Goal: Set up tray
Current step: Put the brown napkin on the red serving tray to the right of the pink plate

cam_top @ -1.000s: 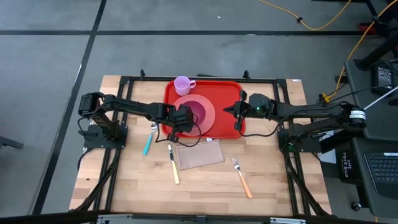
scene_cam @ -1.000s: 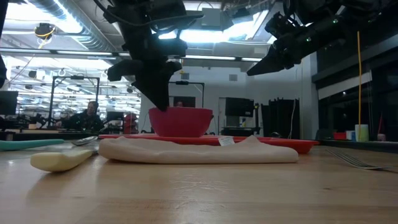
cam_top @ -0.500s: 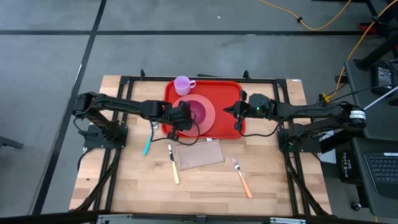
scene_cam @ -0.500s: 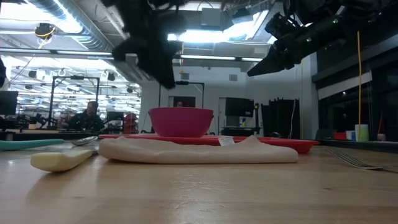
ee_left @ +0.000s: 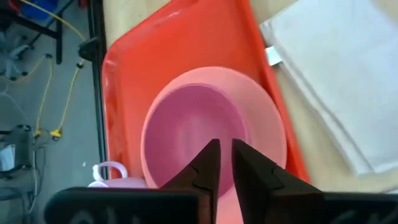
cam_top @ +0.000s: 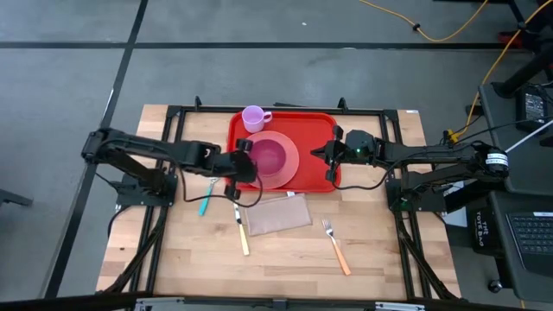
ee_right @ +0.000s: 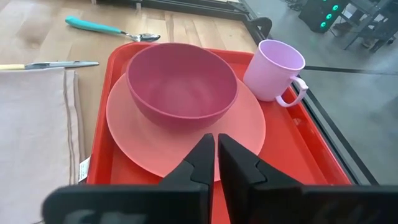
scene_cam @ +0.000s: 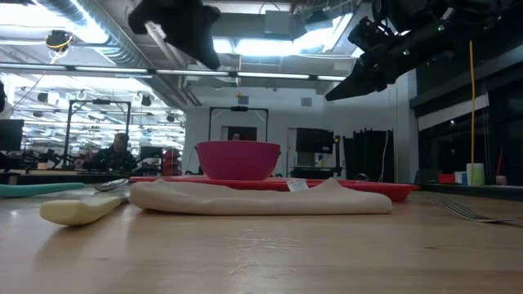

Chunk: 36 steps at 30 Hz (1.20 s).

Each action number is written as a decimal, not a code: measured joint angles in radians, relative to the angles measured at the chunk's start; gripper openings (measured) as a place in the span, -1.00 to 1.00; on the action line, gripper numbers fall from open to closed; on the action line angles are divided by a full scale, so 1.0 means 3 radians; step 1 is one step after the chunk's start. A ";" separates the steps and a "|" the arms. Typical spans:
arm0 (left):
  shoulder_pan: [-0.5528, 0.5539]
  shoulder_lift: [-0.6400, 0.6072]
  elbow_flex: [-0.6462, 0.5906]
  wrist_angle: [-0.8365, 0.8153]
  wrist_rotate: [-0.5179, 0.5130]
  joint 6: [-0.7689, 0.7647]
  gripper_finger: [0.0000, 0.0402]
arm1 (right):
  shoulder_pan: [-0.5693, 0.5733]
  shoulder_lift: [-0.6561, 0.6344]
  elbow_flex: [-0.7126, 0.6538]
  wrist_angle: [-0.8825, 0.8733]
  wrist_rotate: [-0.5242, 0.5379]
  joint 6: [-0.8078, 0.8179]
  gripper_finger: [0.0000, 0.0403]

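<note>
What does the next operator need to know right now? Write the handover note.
Left gripper: shut, empty, lifted at the tray's left edge.
Right gripper: shut, empty, raised over the tray's right edge.
Done: plate, bowl on it, mug at the tray's back corner.
Left on the table: napkin, knife, fork, spoon.

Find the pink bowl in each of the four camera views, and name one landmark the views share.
High view: bowl at picture centre, on the plate, on the red tray.
Low view: bowl just left of centre, above the napkin.
Left wrist view: bowl centre, beyond the left gripper.
Right wrist view: bowl upper centre.
Shared landmark: the red tray.
</note>
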 joint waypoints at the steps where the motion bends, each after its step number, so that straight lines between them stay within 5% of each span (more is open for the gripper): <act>1: -0.0028 -0.0027 0.0000 -0.0025 0.0035 -0.0049 -0.89 | 0.0000 0.0000 0.0000 -0.0002 0.0000 0.0000 -0.87; 11: -0.0324 -0.0397 -0.0486 0.0004 -0.0190 -0.0824 -1.00 | 0.0051 0.0000 0.0000 -0.0037 0.0003 0.0060 -0.86; 22: -0.0671 -0.0689 -0.1616 0.1712 -0.0163 -0.1017 -0.99 | 0.0304 0.0000 0.0000 -0.0036 0.0006 -0.0004 -0.88; 36: -0.0827 -0.0678 -0.2138 0.2781 -0.0202 -0.1438 -1.00 | 0.0705 0.0000 -0.0001 -0.0238 0.0010 0.0089 -0.90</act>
